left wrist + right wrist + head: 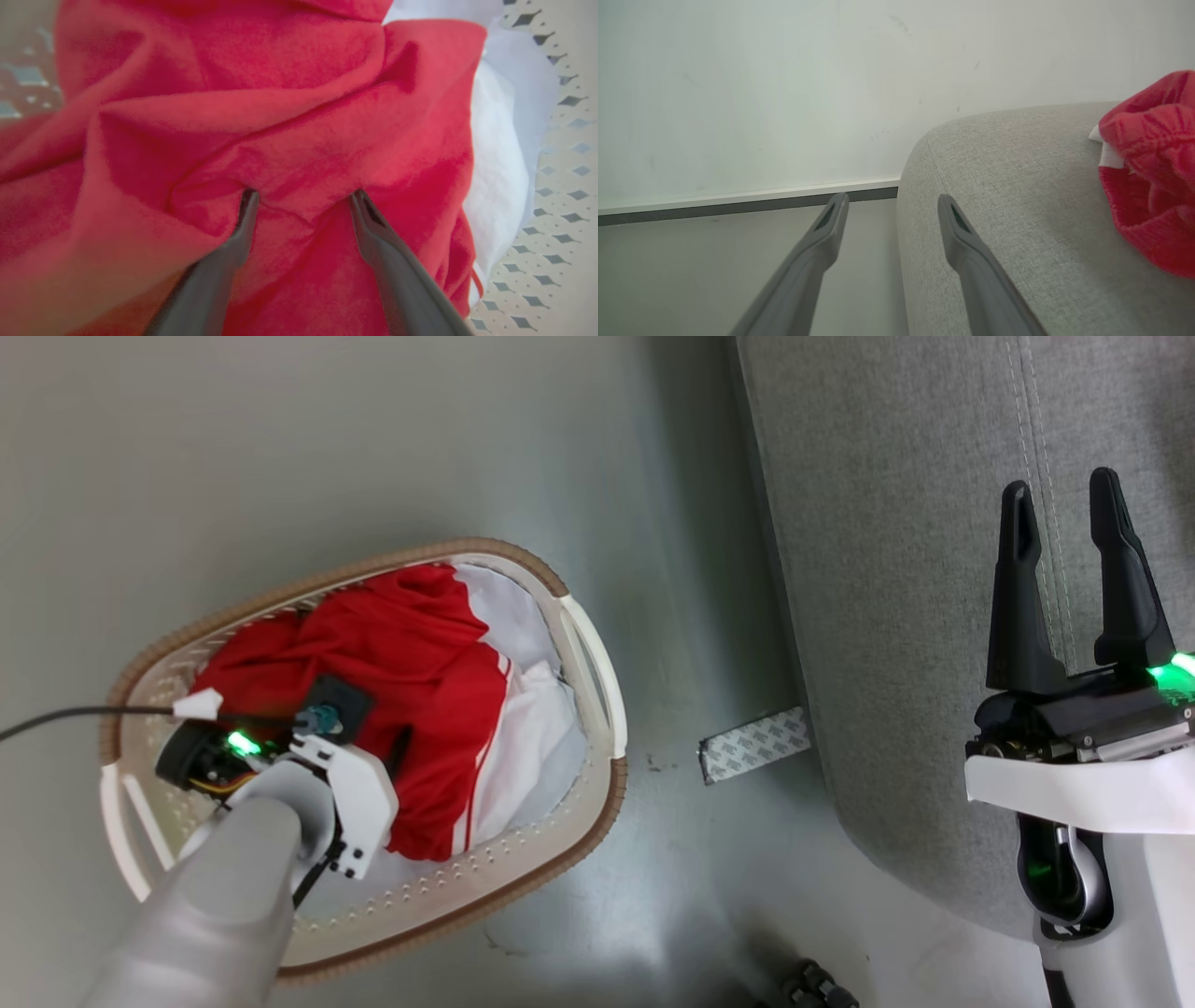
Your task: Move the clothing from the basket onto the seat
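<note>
1. In the basket (611,803) at eight o'clock, I see the clothing (420,644).
2. My left gripper (303,195) pokes its red folds, fingers apart.
3. My right gripper (1064,513), fingers apart, hangs over the seat (896,616) at three o'clock.

This looks like a room in a home, maybe a living room, or a test room made up like one. A big soft grey seat (934,616), like a sofa, stands on a smooth grey floor (280,448). Near the seat sits a laundry basket (597,803) with red and white clothing (401,644) in it. Behind the seat is a plain white wall (784,93) with a skirting board (738,198) at the bottom. A red cloth (1153,186) lies on the seat. A strip of tape (754,745) lies on the floor right at the seat's edge.
</note>
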